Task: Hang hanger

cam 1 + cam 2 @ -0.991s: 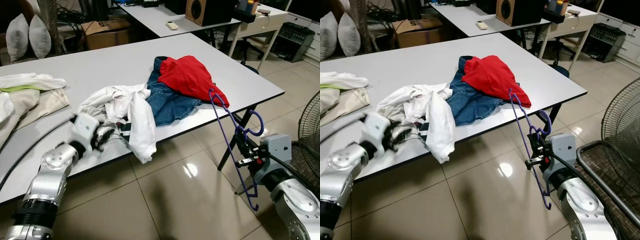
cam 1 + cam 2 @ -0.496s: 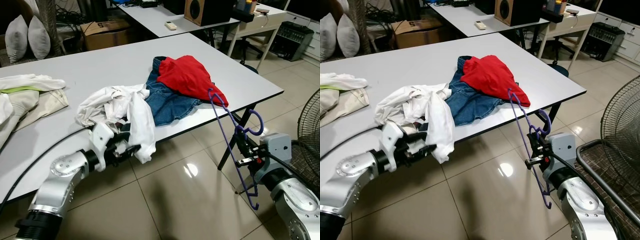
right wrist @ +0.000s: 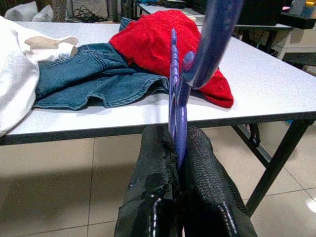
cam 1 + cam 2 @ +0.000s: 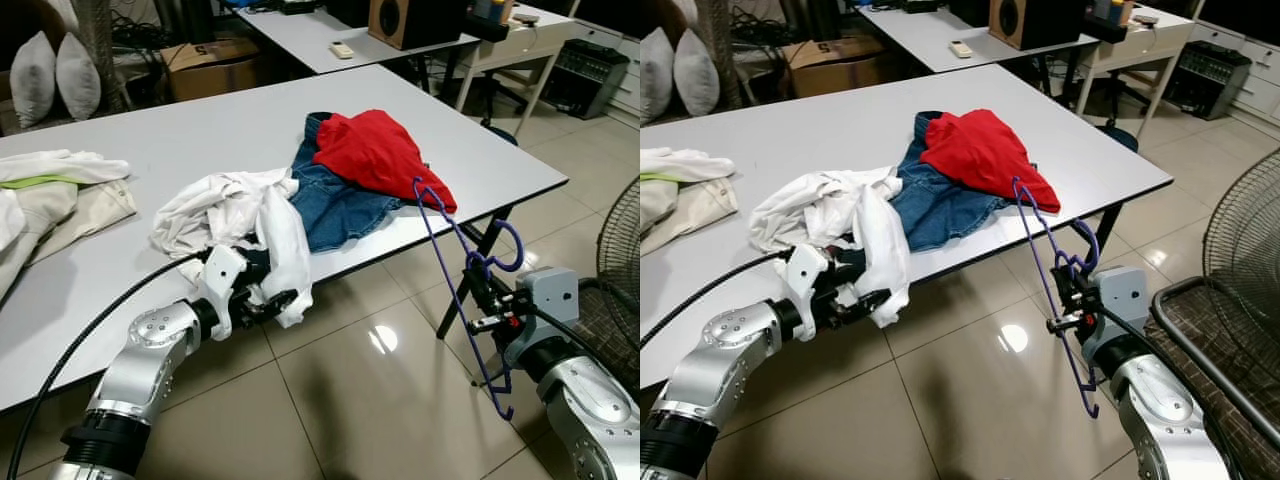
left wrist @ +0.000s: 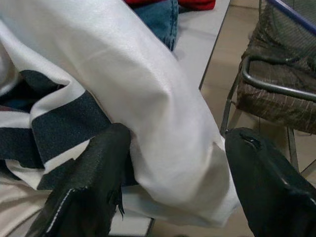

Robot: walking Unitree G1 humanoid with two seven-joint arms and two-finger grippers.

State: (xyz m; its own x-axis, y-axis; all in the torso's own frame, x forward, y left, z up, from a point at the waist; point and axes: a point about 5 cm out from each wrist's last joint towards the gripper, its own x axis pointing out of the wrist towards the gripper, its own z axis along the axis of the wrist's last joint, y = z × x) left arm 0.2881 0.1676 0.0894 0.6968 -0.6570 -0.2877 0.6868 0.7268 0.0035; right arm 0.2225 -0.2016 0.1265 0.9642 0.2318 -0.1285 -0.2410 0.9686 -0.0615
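Off the front edge of the white surface [image 4: 200,130], the purple hanger [image 4: 455,270] is being held upright by the right gripper [image 4: 487,308], its fingers [image 3: 158,197] clamped on the thin frame, with its top in the air in front of the red garment [image 4: 375,150] lying on the jeans [image 4: 335,205]. At the same edge, the left gripper [image 4: 268,292] is being reached forward, fingers [image 5: 89,187] spread around the hanging fold of the white garment [image 4: 275,235].
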